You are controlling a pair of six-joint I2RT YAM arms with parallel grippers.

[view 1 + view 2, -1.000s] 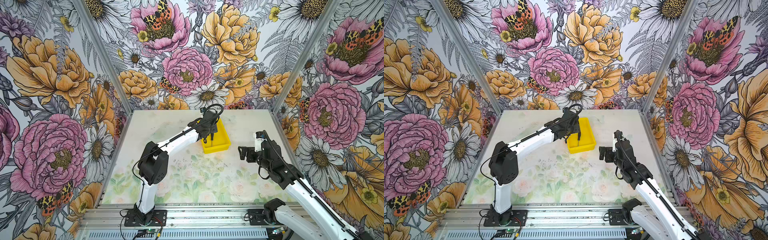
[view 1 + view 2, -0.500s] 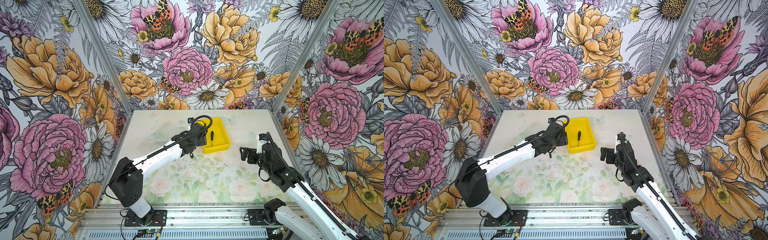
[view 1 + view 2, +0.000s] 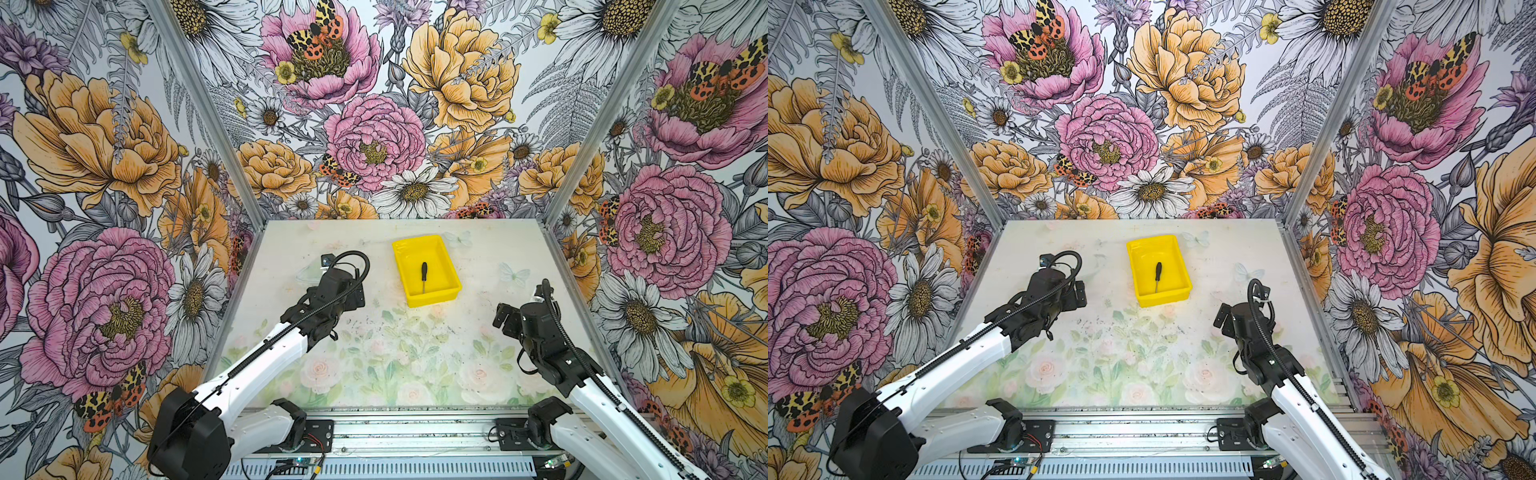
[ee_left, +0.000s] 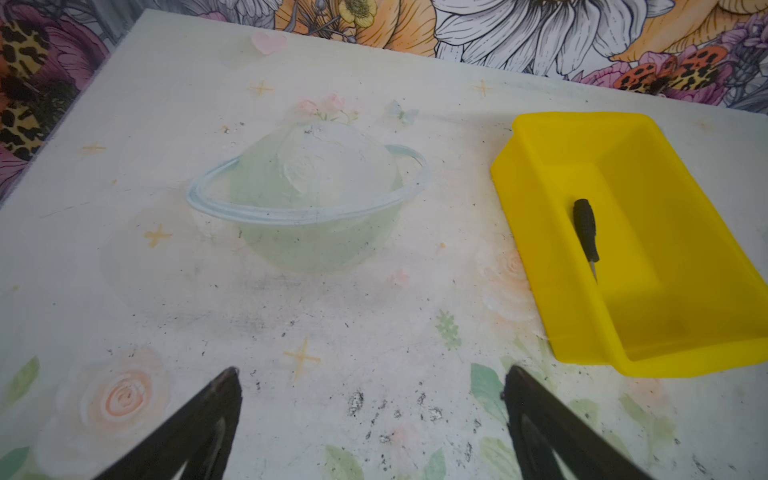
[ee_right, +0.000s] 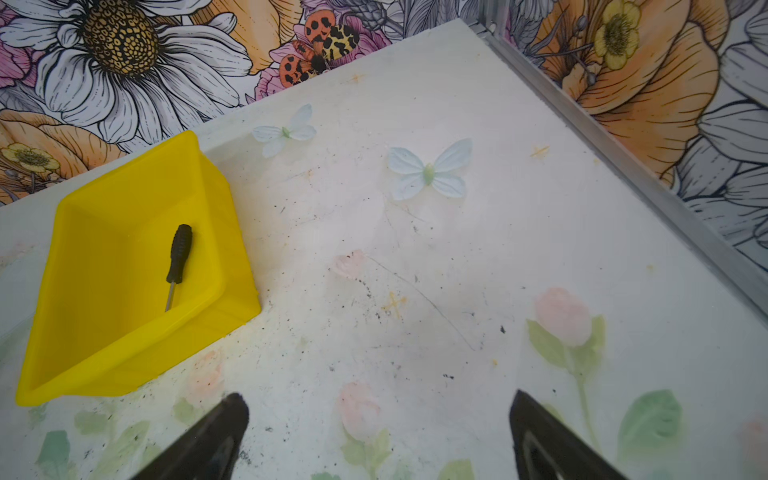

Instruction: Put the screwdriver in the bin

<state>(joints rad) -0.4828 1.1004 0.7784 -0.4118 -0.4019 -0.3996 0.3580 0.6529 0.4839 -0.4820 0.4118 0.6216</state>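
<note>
The screwdriver (image 3: 424, 276) (image 3: 1158, 276), black handle and thin silver shaft, lies loose on the floor of the yellow bin (image 3: 436, 297) (image 3: 1163, 300). The bin stands at the back middle of the table in both top views. My left gripper (image 4: 372, 374) is open and empty, hovering over the table to the left of the bin (image 4: 540, 257), well apart from the screwdriver (image 4: 586, 230). My right gripper (image 5: 376, 399) is also open and empty. It hangs over the table to the right of the bin (image 5: 232, 257) and nearer the front, with the screwdriver (image 5: 178, 255) in its view.
The table is a pale printed mat with flowers, a ringed planet (image 4: 307, 195) and butterflies (image 5: 430, 170). Floral walls with metal corner posts (image 3: 552, 203) close off three sides. The arm bases sit on a rail (image 3: 374, 432) at the front edge.
My left gripper has opened and drawn back from over the bin to its left and towards the front. The screwdriver now lies free in the bin. My right arm shifted slightly forward.
</note>
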